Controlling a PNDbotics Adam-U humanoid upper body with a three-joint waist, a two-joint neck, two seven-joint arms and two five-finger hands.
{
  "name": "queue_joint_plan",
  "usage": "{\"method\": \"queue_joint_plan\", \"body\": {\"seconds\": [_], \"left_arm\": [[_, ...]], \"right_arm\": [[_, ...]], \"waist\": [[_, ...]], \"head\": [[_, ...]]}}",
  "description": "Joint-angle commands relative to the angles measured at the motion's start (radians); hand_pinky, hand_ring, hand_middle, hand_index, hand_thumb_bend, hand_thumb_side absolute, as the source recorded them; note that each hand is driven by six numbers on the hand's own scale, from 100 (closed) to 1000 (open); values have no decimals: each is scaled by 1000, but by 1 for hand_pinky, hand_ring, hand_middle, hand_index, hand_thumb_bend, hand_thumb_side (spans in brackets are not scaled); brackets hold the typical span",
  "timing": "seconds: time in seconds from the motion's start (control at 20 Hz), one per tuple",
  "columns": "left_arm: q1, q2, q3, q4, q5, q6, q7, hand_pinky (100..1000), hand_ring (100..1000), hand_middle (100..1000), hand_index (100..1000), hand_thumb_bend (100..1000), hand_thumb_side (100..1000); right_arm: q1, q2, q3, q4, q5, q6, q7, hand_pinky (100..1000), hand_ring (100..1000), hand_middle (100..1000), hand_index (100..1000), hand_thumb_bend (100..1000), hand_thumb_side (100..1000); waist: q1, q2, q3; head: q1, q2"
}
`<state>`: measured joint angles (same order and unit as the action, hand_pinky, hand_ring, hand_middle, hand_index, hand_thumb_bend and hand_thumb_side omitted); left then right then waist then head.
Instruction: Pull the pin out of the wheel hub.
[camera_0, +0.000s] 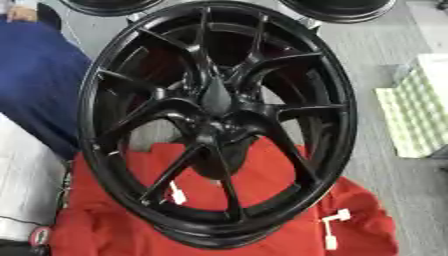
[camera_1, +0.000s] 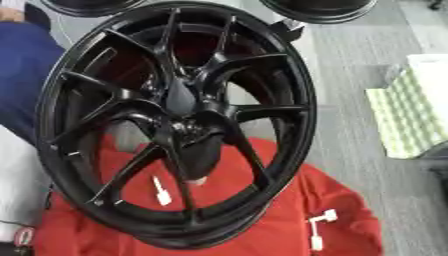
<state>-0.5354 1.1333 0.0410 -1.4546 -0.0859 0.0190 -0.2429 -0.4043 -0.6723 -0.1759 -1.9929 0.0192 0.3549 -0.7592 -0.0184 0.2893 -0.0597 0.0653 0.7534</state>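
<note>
A black wheel hub (camera_0: 217, 120) stands tilted on red cloth (camera_0: 262, 220). A small white pin (camera_0: 177, 193) shows between its lower spokes. Neither of my hands is visible, so my fingers' state is unknown. I should pinch the pin and pull straight along its length.

Red cloth (camera_0: 262, 220): crumpled, spread across the lower part of the view
White T-shaped piece (camera_0: 332, 225): lies on the red cloth at the lower right
Pale green cloth: checked pattern, at the right edge on the floor
Grey floor (camera_0: 385, 50): carpet-like, along the right side
Blue fabric (camera_0: 35, 80): at the left edge
Two dark round rims (camera_1: 319, 10): cut off by the top edge, one left, one right
</note>
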Motion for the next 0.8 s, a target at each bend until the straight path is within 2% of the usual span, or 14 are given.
{"method": "queue_joint_plan", "body": {"seconds": [0.05, 0.1, 0.15, 0.2, 0.25, 0.3, 0.35, 0.4, 0.45, 0.5, 0.55, 0.6, 0.65, 0.8], "left_arm": [[30, 38, 40, 31, 12, -28, 6, 784, 549, 354, 564, 100, 307], [42, 33, 38, 40, 9, -44, -8, 816, 617, 474, 676, 100, 332], [53, 30, 33, 46, -1, -65, -29, 874, 765, 696, 842, 100, 496], [61, 27, 30, 51, -18, -93, -54, 908, 837, 786, 889, 100, 598], [67, 24, 30, 59, -42, -120, -74, 938, 889, 847, 928, 119, 764], [72, 21, 32, 70, -69, -139, -86, 952, 912, 866, 944, 222, 824], [75, 18, 35, 83, -98, -149, -89, 956, 918, 868, 949, 273, 931], [77, 15, 38, 95, -122, -152, -86, 954, 917, 868, 948, 265, 992], [77, 12, 41, 104, -138, -152, -81, 953, 917, 869, 947, 255, 1000], [77, 9, 44, 108, -148, -150, -74, 942, 906, 861, 938, 224, 959], [76, 8, 47, 110, -153, -147, -65, 929, 891, 846, 916, 159, 983], [75, 6, 51, 109, -152, -140, -53, 915, 873, 822, 889, 101, 929], [75, 4, 56, 107, -143, -127, -38, 907, 862, 806, 873, 100, 900], [71, -5, 70, 84, -81, -78, 9, 863, 779, 691, 783, 100, 710]], "right_arm": [[-11, -18, -17, -7, 11, 146, -148, 397, 622, 510, 739, 177, 389], [-12, -17, -16, -7, 12, 145, -148, 397, 622, 510, 739, 177, 389], [-13, -16, -15, -7, 11, 145, -148, 397, 621, 510, 739, 178, 389], [-13, -15, -15, -7, 12, 144, -148, 397, 622, 510, 739, 178, 389], [-14, -14, -15, -7, 12, 143, -148, 397, 621, 510, 739, 178, 389], [-14, -12, -15, -7, 12, 142, -148, 396, 621, 510, 739, 177, 389], [-14, -11, -15, -7, 11, 142, -148, 395, 621, 510, 739, 176, 390], [-13, -11, -16, -7, 10, 143, -148, 395, 621, 510, 738, 176, 389], [-13, -11, -16, -7, 9, 143, -148, 395, 621, 510, 739, 176, 389], [-14, -11, -17, -7, 10, 143, -148, 396, 621, 510, 739, 177, 389], [-14, -11, -17, -7, 11, 143, -148, 396, 622, 511, 739, 176, 388], [-14, -11, -18, -7, 12, 144, -148, 396, 622, 510, 739, 177, 390], [-13, -12, -18, -7, 12, 144, -148, 395, 621, 510, 739, 176, 390], [-12, -13, -21, -7, 11, 147, -148, 397, 622, 511, 739, 177, 391]], "waist": [[-1, -20, 1], [-2, -20, 0], [-3, -20, -1], [-4, -19, -1], [-4, -19, -2], [-5, -18, -2], [-5, -17, -3], [-6, -16, -4], [-6, -15, -4], [-6, -15, -4], [-6, -15, -4], [-6, -14, -3], [-7, -13, -3], [-10, -12, -2]], "head": [[0, -12], [2, -14], [4, -16], [7, -17], [9, -18], [10, -19], [11, -19], [12, -19], [13, -18], [12, -17], [11, -16], [10, -14], [9, -14], [7, -12]]}}
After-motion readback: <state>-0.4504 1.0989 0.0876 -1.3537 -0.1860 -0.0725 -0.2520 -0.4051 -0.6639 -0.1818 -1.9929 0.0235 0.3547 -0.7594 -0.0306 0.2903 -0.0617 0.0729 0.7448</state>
